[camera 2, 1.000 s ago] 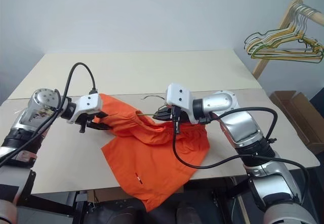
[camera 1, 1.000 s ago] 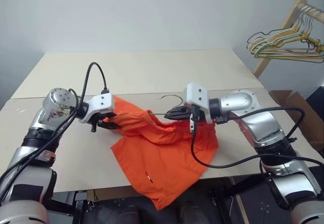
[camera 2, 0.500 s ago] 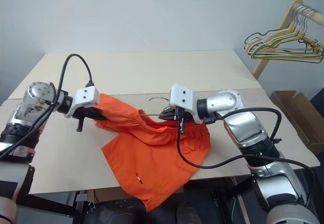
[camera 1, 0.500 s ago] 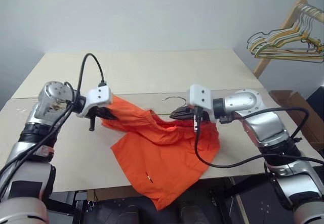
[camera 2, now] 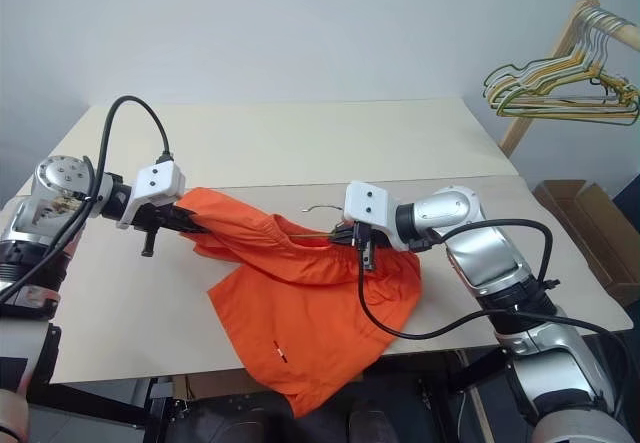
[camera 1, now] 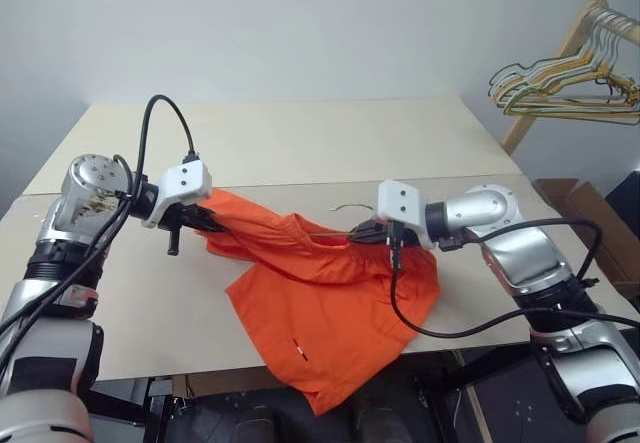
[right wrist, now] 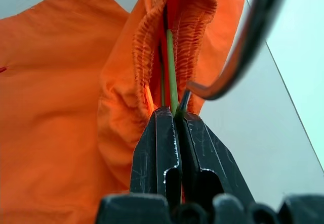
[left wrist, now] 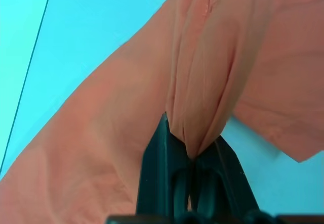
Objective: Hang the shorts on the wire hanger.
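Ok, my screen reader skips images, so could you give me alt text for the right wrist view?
The right gripper is shut on the wire hanger, whose wire runs into the gathered waistband of the orange shorts. The hanger's curved hook arcs beside the gripper, over the table.

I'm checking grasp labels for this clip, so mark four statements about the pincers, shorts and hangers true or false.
1. The left pincer is shut on the bright orange fabric shorts. True.
2. The right pincer is open above the table. False: it is shut on the thin grey wire hanger at the gathered waistband.
3. The shorts lie wholly on the beige table. False: one part hangs over the near edge.
4. A bunch of coloured hangers hangs from a wooden frame to the right. True.
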### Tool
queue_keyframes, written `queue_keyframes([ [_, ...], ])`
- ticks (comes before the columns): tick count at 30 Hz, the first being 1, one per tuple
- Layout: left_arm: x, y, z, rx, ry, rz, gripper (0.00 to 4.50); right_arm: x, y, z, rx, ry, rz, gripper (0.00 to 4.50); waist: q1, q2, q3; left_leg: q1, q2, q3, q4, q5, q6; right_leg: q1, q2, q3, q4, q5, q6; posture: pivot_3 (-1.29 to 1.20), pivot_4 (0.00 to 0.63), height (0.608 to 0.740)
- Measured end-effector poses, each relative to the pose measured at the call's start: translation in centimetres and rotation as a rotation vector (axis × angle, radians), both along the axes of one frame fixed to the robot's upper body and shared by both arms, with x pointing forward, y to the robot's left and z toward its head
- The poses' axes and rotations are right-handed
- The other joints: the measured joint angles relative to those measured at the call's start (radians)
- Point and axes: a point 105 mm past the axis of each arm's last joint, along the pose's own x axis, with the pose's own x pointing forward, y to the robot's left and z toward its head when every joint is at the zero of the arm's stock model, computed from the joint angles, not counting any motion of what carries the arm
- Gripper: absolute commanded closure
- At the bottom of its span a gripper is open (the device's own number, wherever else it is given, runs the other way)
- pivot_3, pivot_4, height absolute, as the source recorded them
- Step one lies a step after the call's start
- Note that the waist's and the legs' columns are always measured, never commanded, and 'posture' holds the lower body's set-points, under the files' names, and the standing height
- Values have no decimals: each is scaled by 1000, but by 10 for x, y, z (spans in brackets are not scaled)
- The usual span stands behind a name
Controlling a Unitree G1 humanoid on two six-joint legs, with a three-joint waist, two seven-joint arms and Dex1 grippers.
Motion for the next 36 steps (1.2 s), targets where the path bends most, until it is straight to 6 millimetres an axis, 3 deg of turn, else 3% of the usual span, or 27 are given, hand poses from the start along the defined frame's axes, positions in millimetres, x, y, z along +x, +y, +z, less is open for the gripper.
queue_keyframes([
  [7, 1, -8, -8, -4, -14, -2, 4416, -2, 4, 23, 60, 54, -1, 4500, 1, 0, 0, 0, 0, -1, 0, 0, 0, 0, 0, 0, 0, 0, 0, -59, 0, 740],
  [10, 4, -9, -11, 18, -31, 14, 3854, -7, 9, 30, 61, 90, 24, 4500, 1, 0, 0, 0, 0, 0, 0, 0, 0, 0, 0, 0, 0, 0, 0, -61, 0, 740],
  [16, 4, -10, -8, 0, -40, 3, 1979, -10, 7, 47, 12, 167, 17, 4500, -1, 0, 0, 0, 0, 0, 0, 0, 0, -1, 0, 0, 0, 0, 0, -60, 0, 740],
  [22, -17, -3, 16, 11, -53, -118, 107, -1, 7, 60, -31, 232, -34, 4500, -5, 0, 0, 0, 0, 0, -1, 0, 0, -2, 0, 0, 0, 0, 0, -58, 0, 740],
  [25, -27, -9, 31, -31, -72, -180, 45, 6, 2, 57, -57, 255, -85, 4500, -2, 0, 0, -1, 0, 0, -1, 0, 0, -2, -1, 0, 0, 0, 0, -54, 0, 740],
  [29, -27, -45, 52, -183, -142, -247, 45, 12, 5, 64, -70, 248, -106, 4500, 9, 0, 0, -1, -1, 0, 1, 0, 0, -1, -2, 0, 0, 0, 0, -55, 0, 740],
  [33, -11, -83, 55, -272, -191, -230, 45, 13, 15, 77, -57, 233, -96, 4500, 5, 0, -1, -1, 0, -1, 1, 0, 0, -1, -1, -1, 1, 0, 0, -55, 0, 740],
  [36, -4, -94, 50, -257, -186, -229, 45, 11, 20, 80, -49, 230, -86, 4500, 0, 0, -1, -1, 0, -1, 1, 0, 0, -1, -1, -1, 2, 0, 0, -55, 0, 740],
])
